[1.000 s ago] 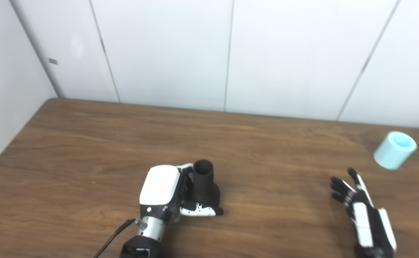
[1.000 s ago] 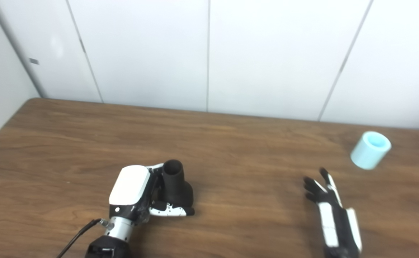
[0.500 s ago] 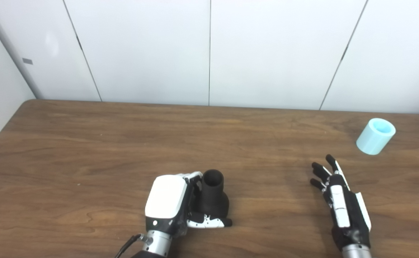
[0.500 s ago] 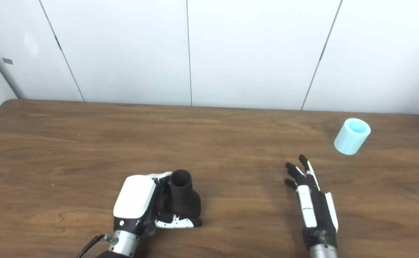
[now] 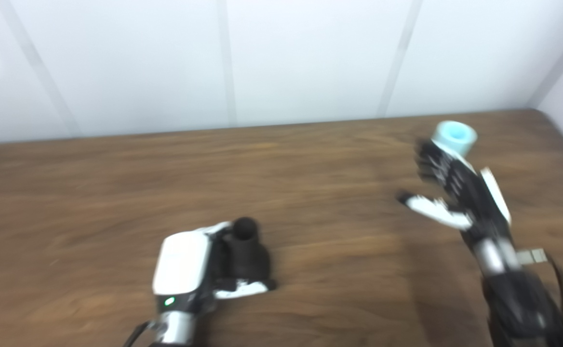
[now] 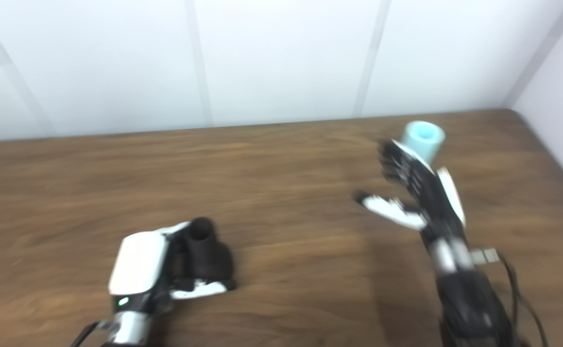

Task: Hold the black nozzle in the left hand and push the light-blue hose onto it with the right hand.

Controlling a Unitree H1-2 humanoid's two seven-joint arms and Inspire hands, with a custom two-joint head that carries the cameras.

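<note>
Item one: our left hand [image 5: 190,270], at about seven o'clock on the wooden table [image 5: 93,193]. Its fingers were wrapped around the black nozzle [image 5: 245,248], the thumb lying across the nozzle's wide base. The nozzle stood upright on the table, its narrow open neck pointing up.

Item two: our right hand [image 5: 455,193], at about three o'clock. We held nothing in it; the fingers [image 5: 431,159] were spread apart and stretched toward eleven o'clock, the thumb splayed out toward nine o'clock. The palm faced the left side of the scene.

Item three: the light-blue hose [image 5: 454,136], a short tube at about one o'clock, near the table's far right corner. It rested on the table with its open end tilted up. Our right fingertips lay just beside it; the frames were blurred, and we could not tell whether they touched it.

Item four: white panelled wall [image 5: 305,58], behind the table's far edge.
</note>
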